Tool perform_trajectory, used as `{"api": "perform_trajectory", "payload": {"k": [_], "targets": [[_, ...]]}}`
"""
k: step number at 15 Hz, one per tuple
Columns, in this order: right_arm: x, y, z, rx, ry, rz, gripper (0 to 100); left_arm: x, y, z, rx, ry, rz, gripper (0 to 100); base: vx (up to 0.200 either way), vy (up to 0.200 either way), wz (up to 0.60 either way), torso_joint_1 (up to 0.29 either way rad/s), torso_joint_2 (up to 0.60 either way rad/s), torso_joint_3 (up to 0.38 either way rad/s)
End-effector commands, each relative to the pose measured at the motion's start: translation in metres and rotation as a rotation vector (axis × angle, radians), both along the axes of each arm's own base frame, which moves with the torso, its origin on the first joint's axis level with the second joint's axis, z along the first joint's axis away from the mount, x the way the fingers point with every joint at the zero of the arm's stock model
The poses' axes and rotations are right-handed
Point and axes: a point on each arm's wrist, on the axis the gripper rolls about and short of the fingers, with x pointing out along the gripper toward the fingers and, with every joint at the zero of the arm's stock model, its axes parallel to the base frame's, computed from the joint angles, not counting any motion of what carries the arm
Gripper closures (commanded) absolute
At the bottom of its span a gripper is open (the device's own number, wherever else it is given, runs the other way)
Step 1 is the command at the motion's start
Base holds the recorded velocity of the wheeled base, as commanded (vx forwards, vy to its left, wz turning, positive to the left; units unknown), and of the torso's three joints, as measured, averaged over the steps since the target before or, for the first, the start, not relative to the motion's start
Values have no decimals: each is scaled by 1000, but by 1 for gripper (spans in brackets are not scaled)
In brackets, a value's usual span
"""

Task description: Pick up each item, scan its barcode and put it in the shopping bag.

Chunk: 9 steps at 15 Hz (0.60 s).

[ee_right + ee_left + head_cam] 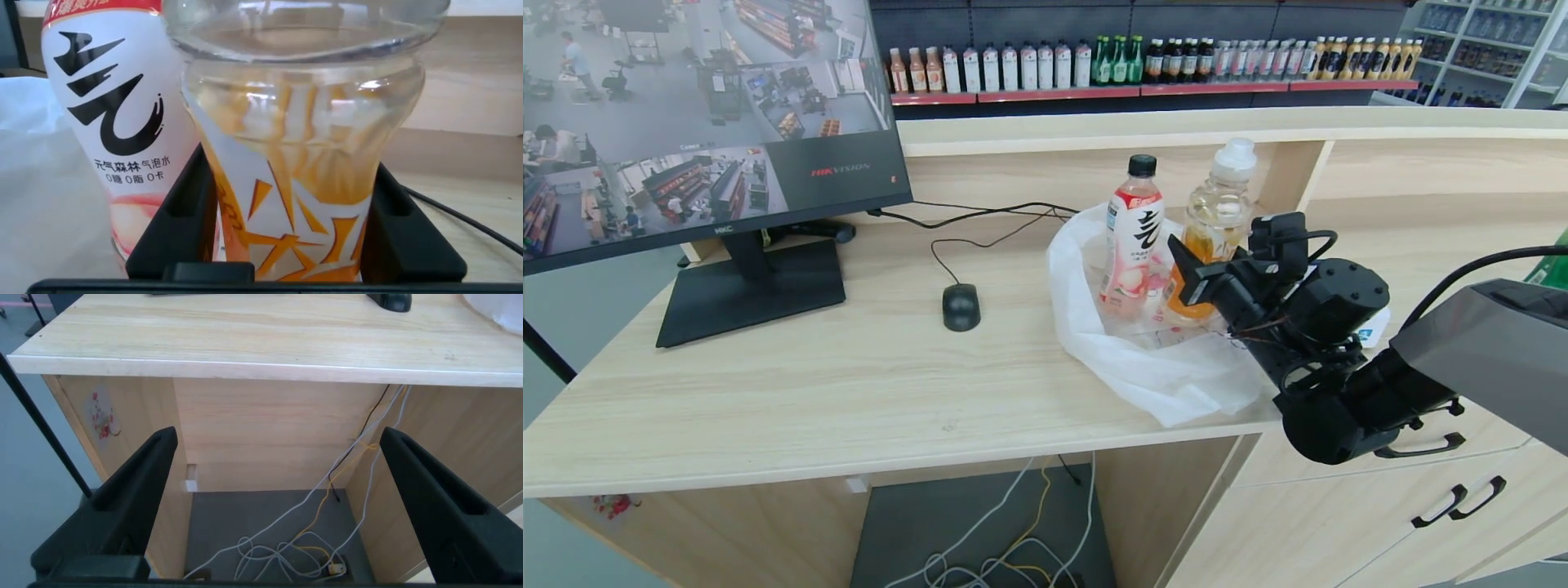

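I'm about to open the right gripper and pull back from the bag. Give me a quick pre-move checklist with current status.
1. Orange-label bottle inside the shopping bag: ok, it stands upright within the rim.
2. Right gripper hold: ok, closed around the bottle's lower body.
3. Bottle base resting on the bag floor: cannot tell, it is hidden by the gripper and bag folds.
4. Clearance to the pink bottle: not ok, it stands right beside the held one, so pulling back could nudge it.
5. Left gripper out of the way: ok, open and empty, low before the desk front.
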Motion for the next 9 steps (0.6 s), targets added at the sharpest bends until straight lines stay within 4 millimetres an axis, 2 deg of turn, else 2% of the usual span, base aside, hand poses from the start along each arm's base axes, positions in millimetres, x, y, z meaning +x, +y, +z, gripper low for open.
{"api": "perform_trajectory", "payload": {"k": [1,9], "targets": [[1,0,-1,-1,3,1,100,0,0,0,0,0,1,0,0,0,0,0,0,0],[0,2,0,1,-1,4,100,0,0,0,1,0,1,0,0,0,0,0,0,0]]}}
